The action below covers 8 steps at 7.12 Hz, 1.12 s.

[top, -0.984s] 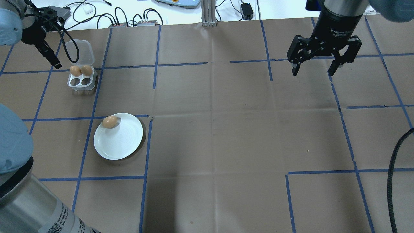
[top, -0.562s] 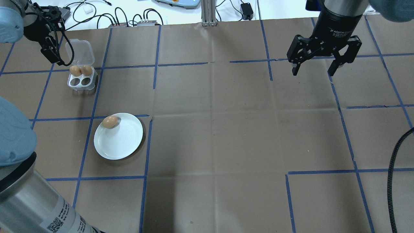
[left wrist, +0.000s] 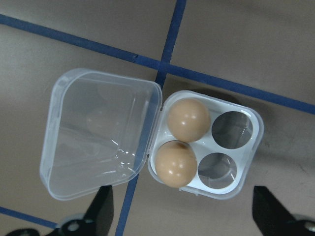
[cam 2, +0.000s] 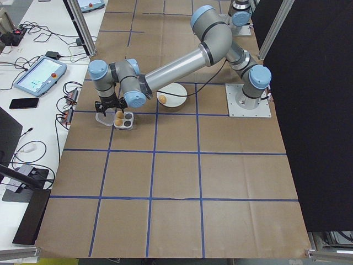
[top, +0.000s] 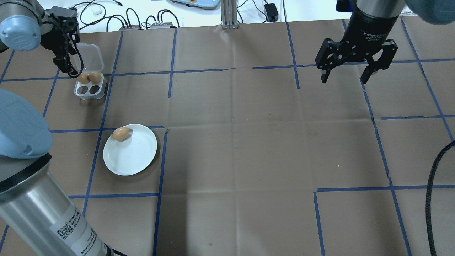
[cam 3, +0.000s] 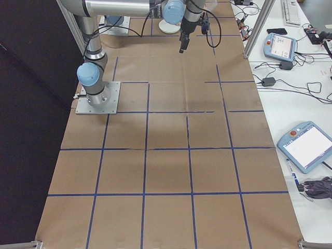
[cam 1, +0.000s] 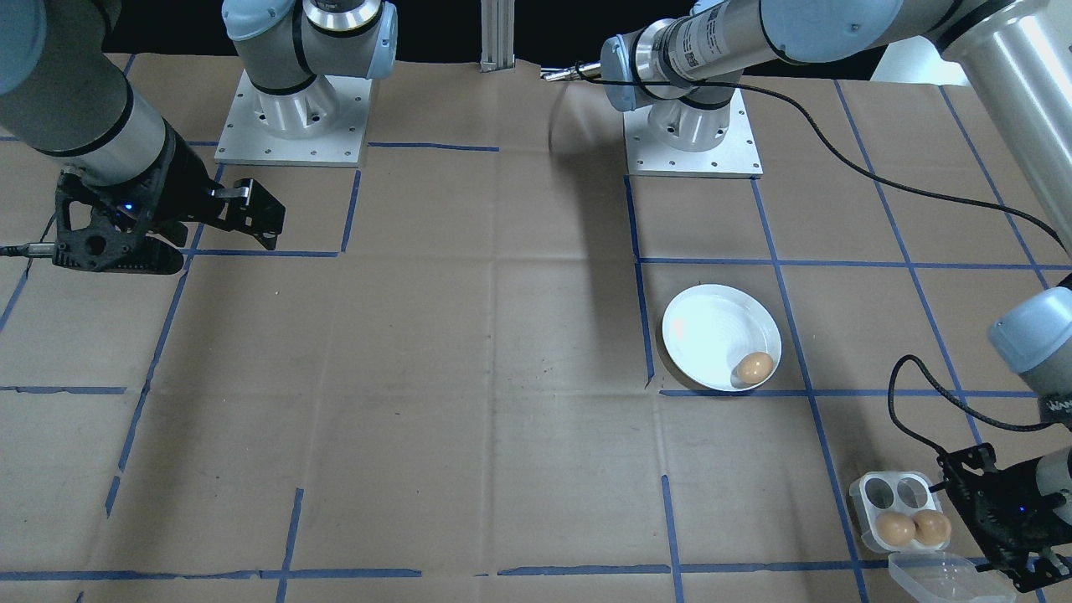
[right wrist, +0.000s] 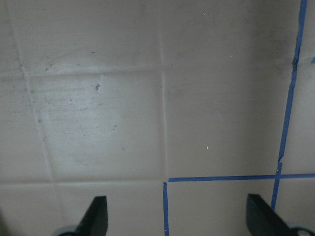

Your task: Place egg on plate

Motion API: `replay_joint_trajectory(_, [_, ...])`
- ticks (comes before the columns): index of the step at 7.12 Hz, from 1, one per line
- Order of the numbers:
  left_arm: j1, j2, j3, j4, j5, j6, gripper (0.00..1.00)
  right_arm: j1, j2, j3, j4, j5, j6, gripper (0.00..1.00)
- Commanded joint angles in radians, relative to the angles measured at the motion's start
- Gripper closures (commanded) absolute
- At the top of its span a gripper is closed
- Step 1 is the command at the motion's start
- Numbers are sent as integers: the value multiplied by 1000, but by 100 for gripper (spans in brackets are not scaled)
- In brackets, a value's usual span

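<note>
Robotics lab: brown paper-covered table gridded with blue tape lines; grey touchscreen teach pendants and black cables on white side bench; aluminium frame posts.

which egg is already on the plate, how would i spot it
Find the round white plate on the brown paper, nearer the robot than the clear four-hole egg tray. One brown egg lies by the plate's far rim. Unlike the tray's two eggs, it sits alone on white.
</note>
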State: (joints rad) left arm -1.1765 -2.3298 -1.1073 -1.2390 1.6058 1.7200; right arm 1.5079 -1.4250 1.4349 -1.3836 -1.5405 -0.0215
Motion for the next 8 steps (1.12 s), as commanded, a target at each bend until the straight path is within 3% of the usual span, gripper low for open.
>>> replay_joint_trajectory(1, [0,-25,-12,27,-1,-3,1,0,0,-1,0,0,0,0])
replay_joint_trajectory(8, [9,-23,-48,24,-1,-13,1,0,0,-1,0,0,0,0])
